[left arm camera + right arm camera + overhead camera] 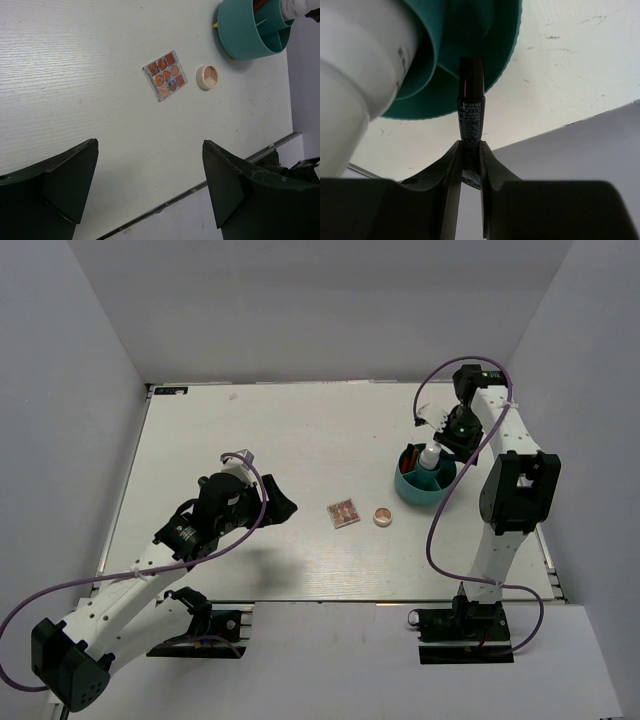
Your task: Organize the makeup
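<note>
My right gripper (471, 147) is shut on the short black tube (471, 112), whose far end reaches over the teal round cup (470, 45). The white bottle (360, 65) stands in that cup. In the top view the right gripper (447, 435) hangs at the cup's (415, 490) far rim, beside the bottle (430, 454). The square pinkish-brown palette (343, 513) and the round beige compact (383, 516) lie on the table left of the cup. My left gripper (277, 502) is open and empty, left of the palette. A thin red pencil tip (258, 5) shows in the cup.
The cup (250, 30) has inner dividers. The left wrist view shows the palette (165, 75), the compact (207, 77) and the table's near edge (235, 167). Grey walls enclose the white table (250, 430) on three sides.
</note>
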`<act>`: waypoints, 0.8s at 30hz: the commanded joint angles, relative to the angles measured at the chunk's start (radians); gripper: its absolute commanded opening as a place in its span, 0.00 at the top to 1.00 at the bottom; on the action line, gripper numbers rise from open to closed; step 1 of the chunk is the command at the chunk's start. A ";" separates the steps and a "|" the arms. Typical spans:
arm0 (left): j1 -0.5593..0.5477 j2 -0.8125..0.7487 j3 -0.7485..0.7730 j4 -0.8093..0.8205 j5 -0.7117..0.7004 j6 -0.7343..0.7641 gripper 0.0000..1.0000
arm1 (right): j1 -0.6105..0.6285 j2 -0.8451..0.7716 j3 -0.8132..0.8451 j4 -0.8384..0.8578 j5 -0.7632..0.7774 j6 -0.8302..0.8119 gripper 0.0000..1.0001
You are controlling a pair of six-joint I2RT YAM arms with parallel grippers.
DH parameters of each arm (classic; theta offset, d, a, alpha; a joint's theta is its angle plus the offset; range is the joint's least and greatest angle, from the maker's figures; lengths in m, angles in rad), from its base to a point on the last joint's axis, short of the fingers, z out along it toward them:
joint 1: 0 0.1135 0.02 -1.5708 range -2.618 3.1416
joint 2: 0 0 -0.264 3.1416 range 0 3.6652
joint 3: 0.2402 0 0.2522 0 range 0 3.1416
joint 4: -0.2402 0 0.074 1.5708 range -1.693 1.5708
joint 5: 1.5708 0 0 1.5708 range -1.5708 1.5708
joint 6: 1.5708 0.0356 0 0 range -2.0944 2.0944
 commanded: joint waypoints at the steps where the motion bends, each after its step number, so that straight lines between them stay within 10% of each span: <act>1: 0.003 -0.002 0.036 0.006 -0.007 0.012 0.06 | -0.001 -0.001 0.035 -0.017 -0.030 0.023 0.78; 24: 0.003 -0.005 0.030 0.010 -0.001 0.009 0.06 | -0.009 0.005 0.058 -0.017 -0.088 0.084 0.78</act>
